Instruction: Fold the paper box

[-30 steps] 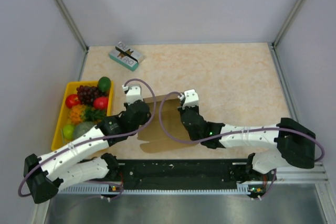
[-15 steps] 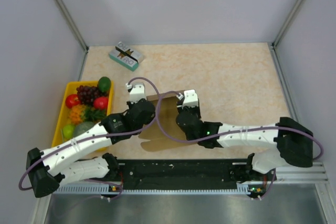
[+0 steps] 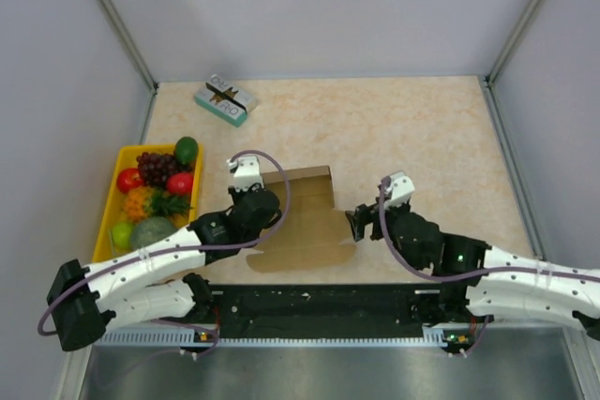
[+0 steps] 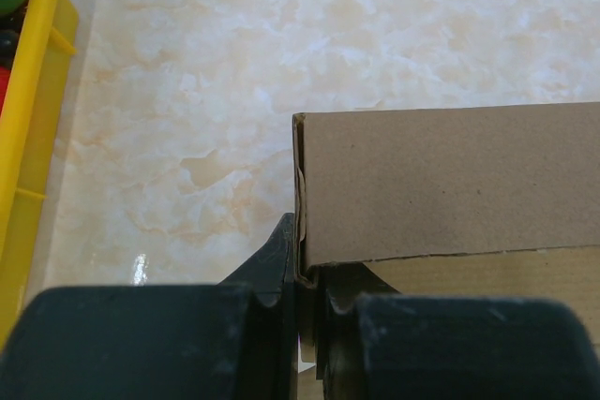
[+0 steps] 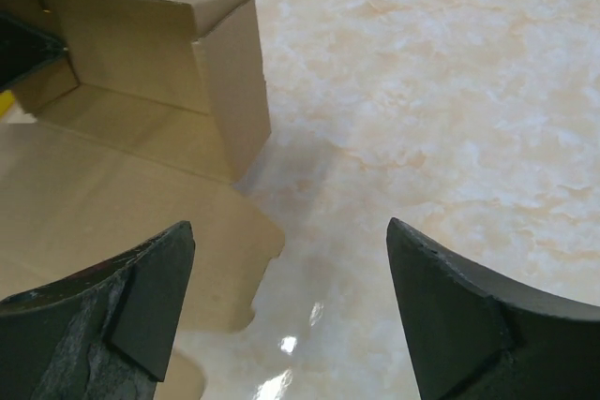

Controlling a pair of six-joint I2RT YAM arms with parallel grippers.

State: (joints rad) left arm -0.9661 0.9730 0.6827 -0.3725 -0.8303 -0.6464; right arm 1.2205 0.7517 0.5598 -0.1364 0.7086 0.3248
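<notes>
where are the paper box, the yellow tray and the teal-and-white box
paper box (image 3: 305, 224), top view, base panel
yellow tray (image 3: 112, 205), top view, left wall
teal-and-white box (image 3: 225, 100), top view, printed top

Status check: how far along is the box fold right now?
Done: the paper box has its back wall and right side wall standing. In hand: the left gripper is shut on the box's left edge; the right gripper is open beside the box, holding nothing. Left: the front panel lies flat, so the box is not yet closed.
</notes>
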